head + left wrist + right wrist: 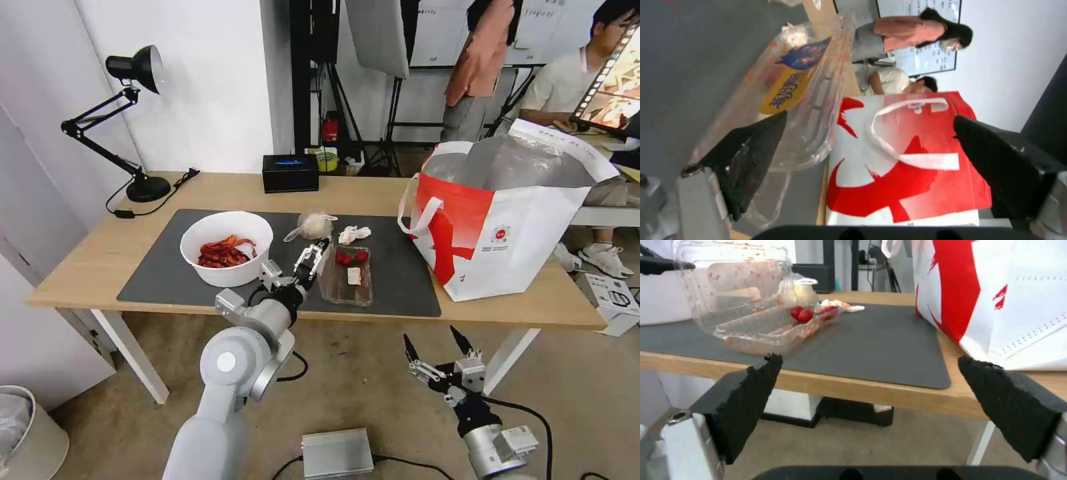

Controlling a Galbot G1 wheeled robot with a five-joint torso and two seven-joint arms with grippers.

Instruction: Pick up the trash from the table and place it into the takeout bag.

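Note:
On the table [93, 257], a white bowl [227, 248] of red scraps sits at the left of the dark mat [160, 280]. A knotted clear bag [312, 225] and a crumpled tissue [353, 234] lie behind the clear hinged tray [347, 277], whose lid [729, 276] stands raised. My left gripper [317, 256] is open at that lid, and one finger [755, 150] lies against the clear plastic [809, 100]. The takeout bag [507, 227] stands open at the right. My right gripper [437, 347] is open in front of the table's front edge.
A black tissue box [290, 173] and a desk lamp [137, 120] stand at the back of the table. On the floor are a silver box [337, 453], a white bin [27, 433] and a carton [617, 300]. People are behind the table.

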